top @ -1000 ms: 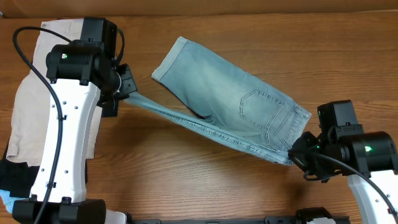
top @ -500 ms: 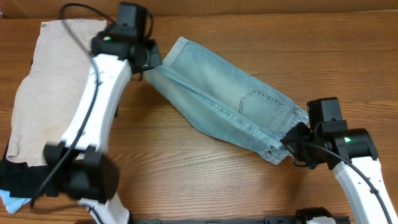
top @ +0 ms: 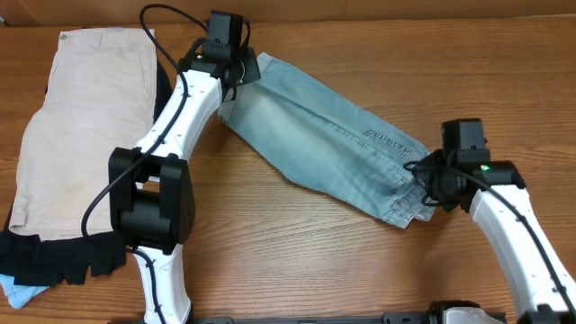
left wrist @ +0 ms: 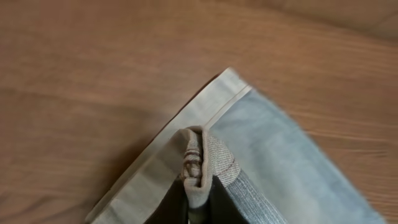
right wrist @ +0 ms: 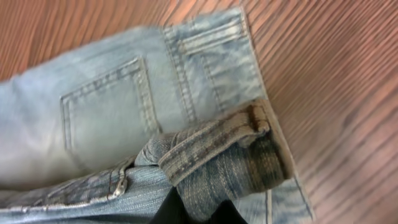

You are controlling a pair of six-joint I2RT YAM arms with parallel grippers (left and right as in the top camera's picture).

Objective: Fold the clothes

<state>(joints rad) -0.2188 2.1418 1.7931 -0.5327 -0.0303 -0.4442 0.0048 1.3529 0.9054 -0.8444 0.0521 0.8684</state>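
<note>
Light blue jeans point(top: 324, 144) lie folded lengthwise across the table's middle, running from upper left to lower right. My left gripper point(top: 236, 70) is shut on the leg hem at the upper left end; the left wrist view shows the pinched hem point(left wrist: 200, 165) held over the lower hem layer. My right gripper point(top: 430, 180) is shut on the waistband at the lower right end; the right wrist view shows the bunched waistband point(right wrist: 217, 155) over the back pocket point(right wrist: 106, 106).
A beige garment point(top: 81, 126) lies flat at the left side of the table. Dark cloth point(top: 54, 256) and a bit of light blue fabric point(top: 18, 286) sit under it at the lower left. Bare wood surrounds the jeans.
My left gripper carried the leg hem up and right, laying the upper layer over the jeans. My right gripper moved up the picture with the waistband. The back pocket is now partly covered in the overhead view.
</note>
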